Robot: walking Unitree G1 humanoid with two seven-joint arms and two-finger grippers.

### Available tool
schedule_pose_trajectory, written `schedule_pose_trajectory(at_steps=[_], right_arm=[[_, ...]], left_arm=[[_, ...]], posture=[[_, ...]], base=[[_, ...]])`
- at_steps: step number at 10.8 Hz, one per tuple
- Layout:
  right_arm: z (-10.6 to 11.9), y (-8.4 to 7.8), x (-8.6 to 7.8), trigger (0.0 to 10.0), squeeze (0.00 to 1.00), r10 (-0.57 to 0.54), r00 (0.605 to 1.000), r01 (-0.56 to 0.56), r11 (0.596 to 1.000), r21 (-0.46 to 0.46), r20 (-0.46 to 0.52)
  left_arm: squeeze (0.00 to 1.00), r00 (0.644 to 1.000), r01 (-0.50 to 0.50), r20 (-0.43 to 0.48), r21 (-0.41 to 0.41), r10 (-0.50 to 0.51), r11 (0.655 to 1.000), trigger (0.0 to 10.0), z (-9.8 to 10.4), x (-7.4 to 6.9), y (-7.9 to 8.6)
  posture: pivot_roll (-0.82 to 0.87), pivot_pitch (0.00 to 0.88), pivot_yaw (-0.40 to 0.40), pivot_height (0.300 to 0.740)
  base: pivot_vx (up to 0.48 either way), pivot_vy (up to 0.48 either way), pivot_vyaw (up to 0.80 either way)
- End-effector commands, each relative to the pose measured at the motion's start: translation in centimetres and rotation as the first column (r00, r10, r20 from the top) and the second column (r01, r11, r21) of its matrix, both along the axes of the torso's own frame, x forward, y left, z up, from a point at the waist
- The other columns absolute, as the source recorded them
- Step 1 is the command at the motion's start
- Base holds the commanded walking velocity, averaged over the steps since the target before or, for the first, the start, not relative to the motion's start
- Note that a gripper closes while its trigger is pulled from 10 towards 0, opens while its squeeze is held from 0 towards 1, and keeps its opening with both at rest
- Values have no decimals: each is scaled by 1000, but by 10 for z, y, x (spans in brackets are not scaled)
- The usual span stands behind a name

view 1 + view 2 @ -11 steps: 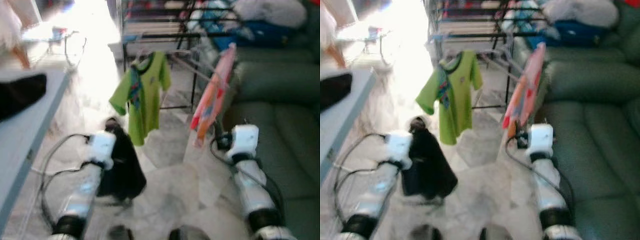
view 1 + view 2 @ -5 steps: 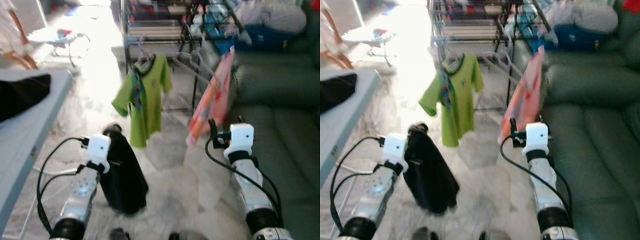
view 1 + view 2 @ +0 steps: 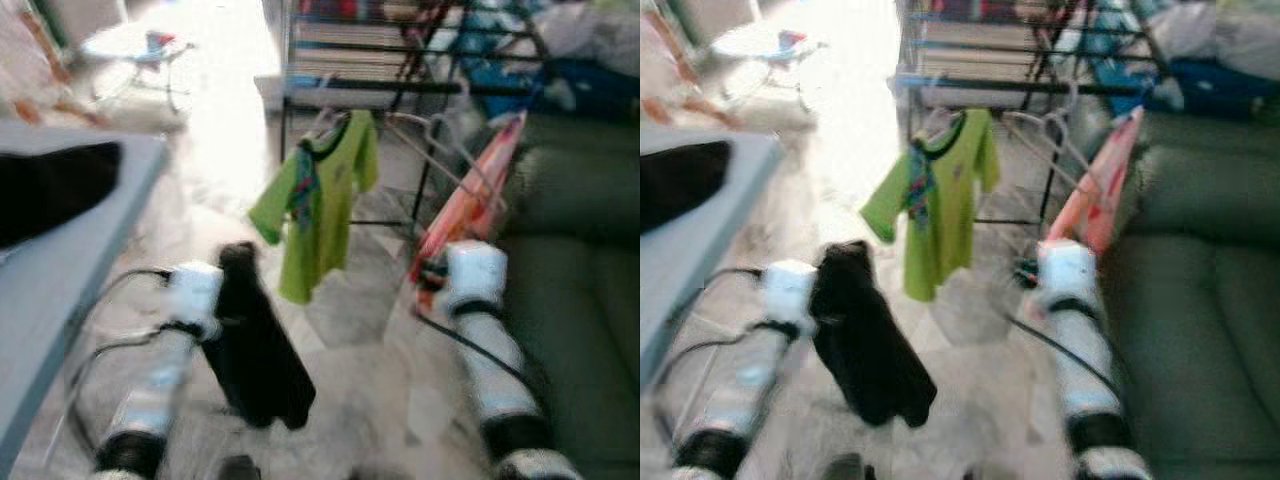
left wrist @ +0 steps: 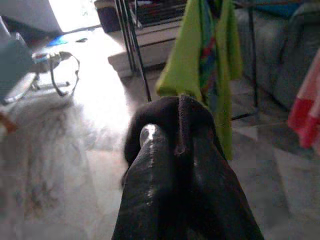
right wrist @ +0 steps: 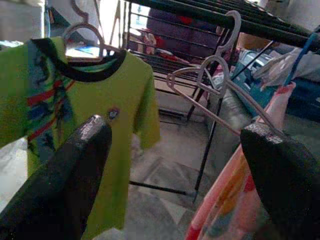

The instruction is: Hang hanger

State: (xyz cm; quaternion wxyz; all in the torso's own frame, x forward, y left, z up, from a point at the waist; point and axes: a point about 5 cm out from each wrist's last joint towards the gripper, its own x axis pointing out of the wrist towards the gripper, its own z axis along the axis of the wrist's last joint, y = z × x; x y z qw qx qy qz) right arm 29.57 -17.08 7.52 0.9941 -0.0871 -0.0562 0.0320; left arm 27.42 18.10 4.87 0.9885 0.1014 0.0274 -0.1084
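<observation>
Head views, blurred: left end effector (image 3: 215, 300) carries a black garment (image 3: 255, 350) hanging low at near left, well short of the drying rack (image 3: 420, 85) at far centre. A green shirt (image 3: 320, 205) and a pink garment (image 3: 465, 205) already hang there.

Left wrist: fingers pinched on the black garment — the hanger itself is hidden under cloth.

Right wrist: right end effector (image 5: 175, 165) spread wide, holding nothing, facing bare hangers (image 5: 210, 75) on the rail.

Risk: the limp dark cloth may slide off or snag the green shirt — the hook can't be seen.
</observation>
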Motion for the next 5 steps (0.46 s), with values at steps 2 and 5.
schedule_pose_trajectory(at_steps=[2,5], right_arm=[[-6,-18,-6,10000,0,-47,999,46,999,-15,-24],[-4,-17,-6,10000,0,-42,999,42,999,-19,-19]], left_arm=[[0,997,55,58,-13,-54,998,10000,12,7,-15],[0,997,60,50,-12,-59,998,10000,11,8,-17]], posture=[[7,68,-40,740],[5,75,-41,740]], base=[[448,0,0],[442,0,0]])
